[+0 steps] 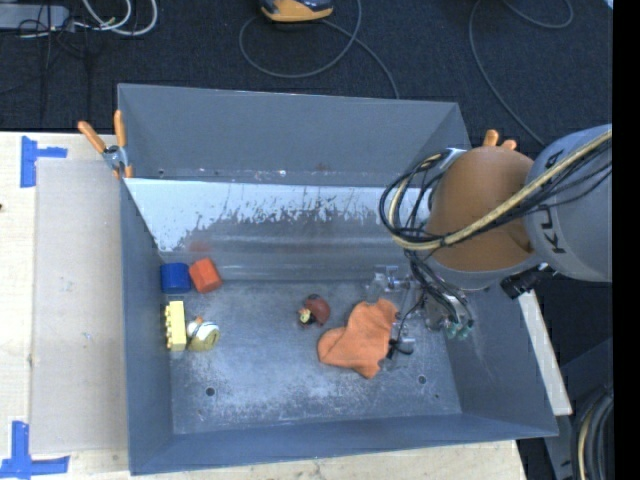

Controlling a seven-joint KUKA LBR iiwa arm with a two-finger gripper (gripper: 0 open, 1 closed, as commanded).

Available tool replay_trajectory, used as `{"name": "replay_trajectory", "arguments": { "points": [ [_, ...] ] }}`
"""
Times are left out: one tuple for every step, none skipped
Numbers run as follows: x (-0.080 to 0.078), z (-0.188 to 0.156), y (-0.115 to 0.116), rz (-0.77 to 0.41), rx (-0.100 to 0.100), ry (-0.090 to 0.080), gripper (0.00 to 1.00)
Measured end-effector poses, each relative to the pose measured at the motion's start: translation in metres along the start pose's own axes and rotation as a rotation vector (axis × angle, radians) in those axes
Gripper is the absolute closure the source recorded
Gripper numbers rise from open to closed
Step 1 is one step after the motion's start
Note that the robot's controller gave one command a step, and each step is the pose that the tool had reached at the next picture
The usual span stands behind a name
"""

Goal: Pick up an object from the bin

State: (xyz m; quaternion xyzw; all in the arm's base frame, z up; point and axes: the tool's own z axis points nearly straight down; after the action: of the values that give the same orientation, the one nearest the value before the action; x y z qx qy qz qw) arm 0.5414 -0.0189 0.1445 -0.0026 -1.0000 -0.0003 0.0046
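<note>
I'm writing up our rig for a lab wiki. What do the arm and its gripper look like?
The arm is a thick, rounded, silver-grey tube with dark lettering on its side. A smooth, dome-shaped orange cover sits over the wrist. Black and pale yellow cables loop around that cover in a bundle. The gripper is small, of bare metal and dark parts.

Dark letters "KU" stood sideways on the grey arm housing (588,230), at the far right, rest of the word cut off, nothing else legible

One camera looks steeply down into the bin (300,138)
</note>
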Motion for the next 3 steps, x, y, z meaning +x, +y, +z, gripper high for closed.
{"name": "replay_trajectory", "arguments": {
  "points": [
    [-0.002,-0.004,0.0,-0.001,0.0,-0.007,0.0],
    [-0.02,0.012,0.01,-0.082,0.002,-0.012,0.0],
    [-0.029,0.069,0.01,-0.249,0.0,-0.009,0.0]
  ]
}}
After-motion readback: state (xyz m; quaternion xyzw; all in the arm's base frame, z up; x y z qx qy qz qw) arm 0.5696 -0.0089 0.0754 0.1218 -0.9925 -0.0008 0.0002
